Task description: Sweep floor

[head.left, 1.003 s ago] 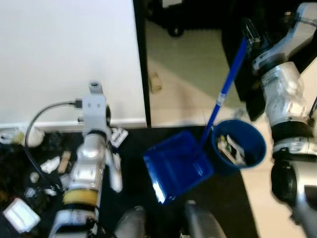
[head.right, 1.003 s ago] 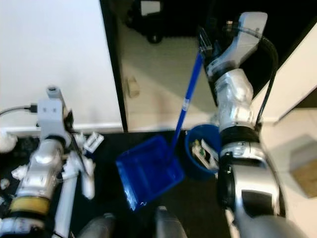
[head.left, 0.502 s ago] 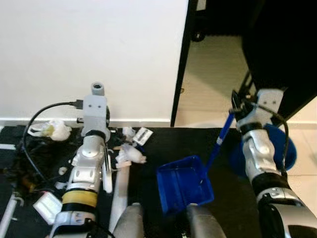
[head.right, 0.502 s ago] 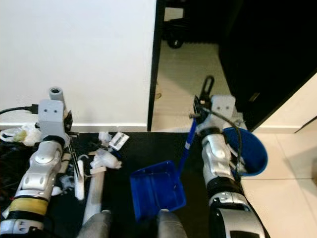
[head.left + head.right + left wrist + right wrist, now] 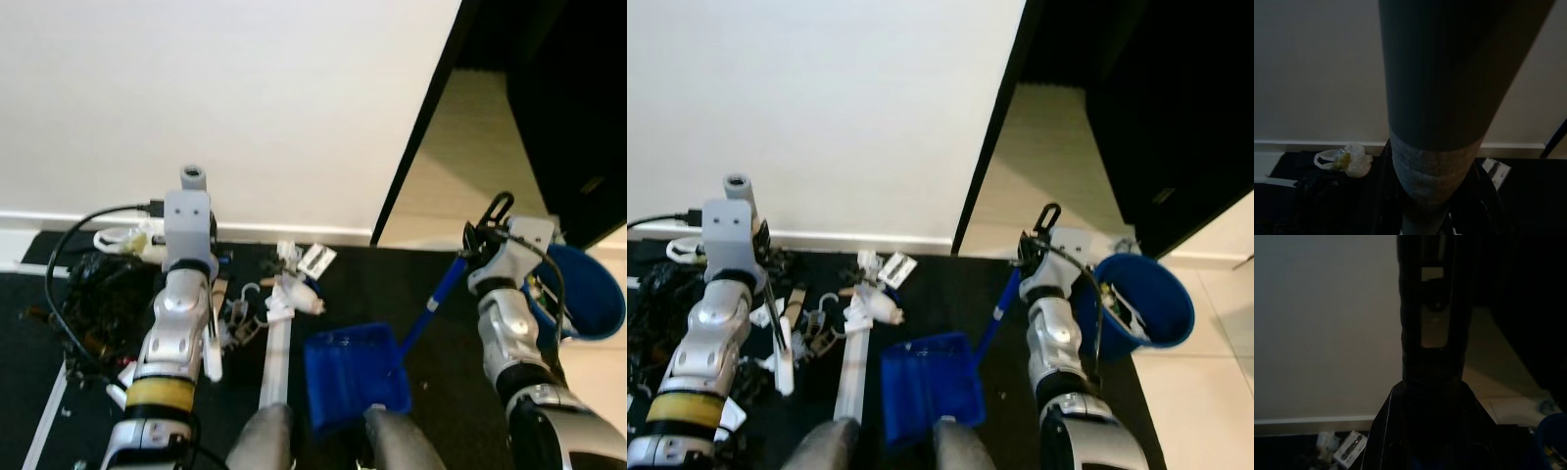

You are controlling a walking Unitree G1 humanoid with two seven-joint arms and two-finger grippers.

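Note:
My left gripper (image 5: 208, 266) is shut on a pale broom handle (image 5: 212, 343) that runs down beside my left arm; in the left wrist view the handle (image 5: 1440, 122) stands between the fingers. A long white bar (image 5: 273, 357) lies on the black mat next to it. My right gripper (image 5: 479, 255) is shut on the blue handle (image 5: 436, 299) of a blue dustpan (image 5: 353, 377). The pan rests on the mat in front of my feet. Litter lies along the wall: white packets (image 5: 315, 259), a white bag (image 5: 125, 239) and a dark tangle (image 5: 88, 299).
A blue bin (image 5: 591, 302) with rubbish in it stands to the right of my right arm. The white wall (image 5: 225, 98) is straight ahead, with a dark door frame (image 5: 419, 132) and tiled floor (image 5: 470, 171) beyond. A black cable (image 5: 69, 255) loops by my left arm.
The camera has turned, so the wall and litter now take up more of the view. My right arm came down from high by the bin, and the dustpan now rests on the mat.

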